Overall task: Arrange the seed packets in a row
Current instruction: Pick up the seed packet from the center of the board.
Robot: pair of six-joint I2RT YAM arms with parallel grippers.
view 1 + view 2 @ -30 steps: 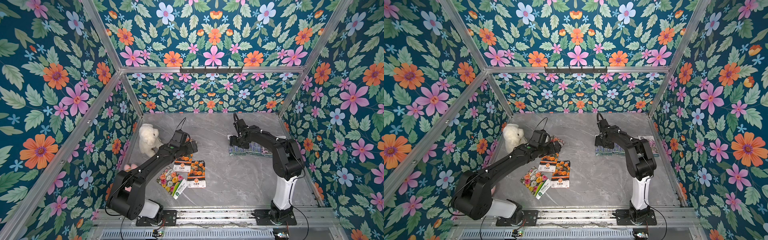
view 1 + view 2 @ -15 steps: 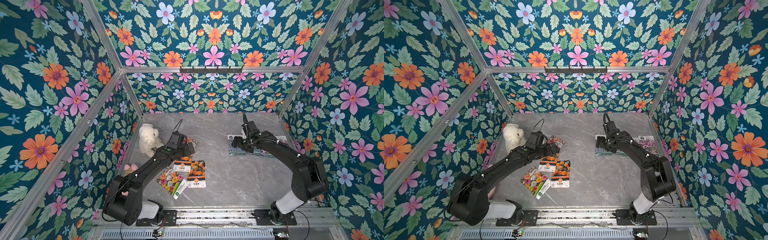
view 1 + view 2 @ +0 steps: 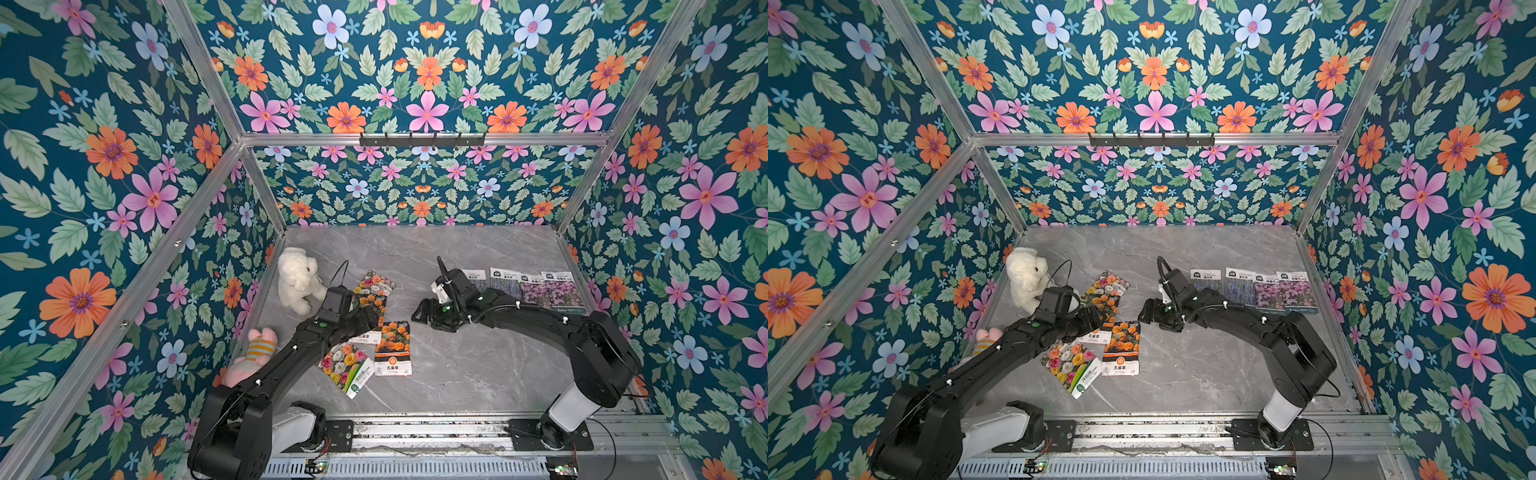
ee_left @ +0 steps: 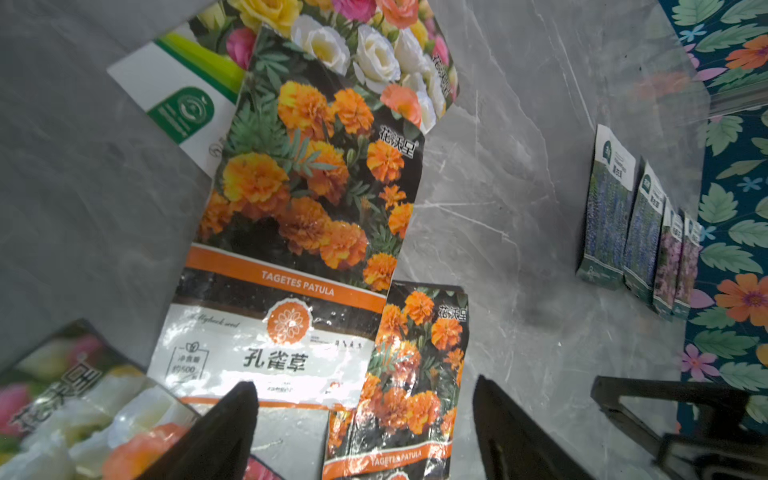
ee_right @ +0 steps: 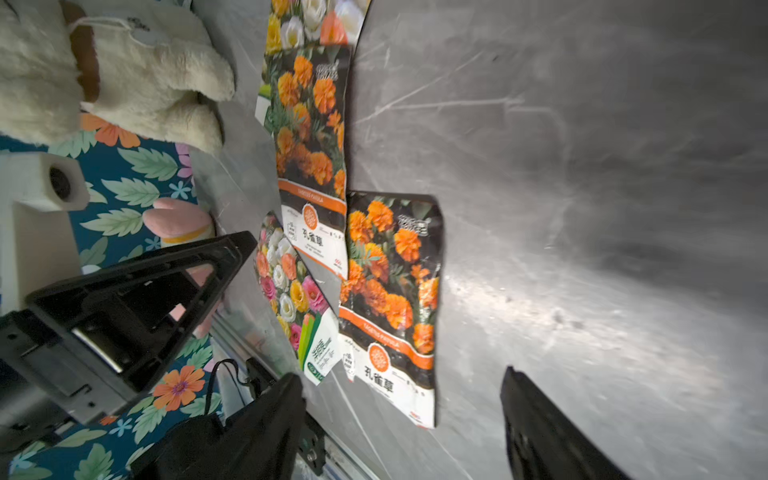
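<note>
Four seed packets lie overlapped left of centre: a multicolour one [image 3: 376,284], a marigold one [image 3: 366,337] on its lower end, a second marigold packet [image 3: 392,349], and another multicolour one [image 3: 345,365]. My left gripper [image 3: 371,320] hangs low over the first marigold packet [image 4: 307,199], open, gripping nothing. The second marigold packet [image 4: 415,374] shows between its fingertips. At the back right, two lavender packets [image 3: 503,282] and two pink-purple ones [image 3: 561,293] lie side by side in a row. My right gripper [image 3: 422,311] is open and empty, just right of the cluster.
A white plush toy [image 3: 297,280] sits at the back left, close to the cluster. A pink plush [image 3: 253,353] lies against the left wall. Floral walls close in three sides, and a metal rail [image 3: 415,428] runs along the front.
My right arm has swung from the row at the back right to the middle, beside the marigold packets. My left gripper has come forward and down over the cluster, its jaws a little narrower.
</note>
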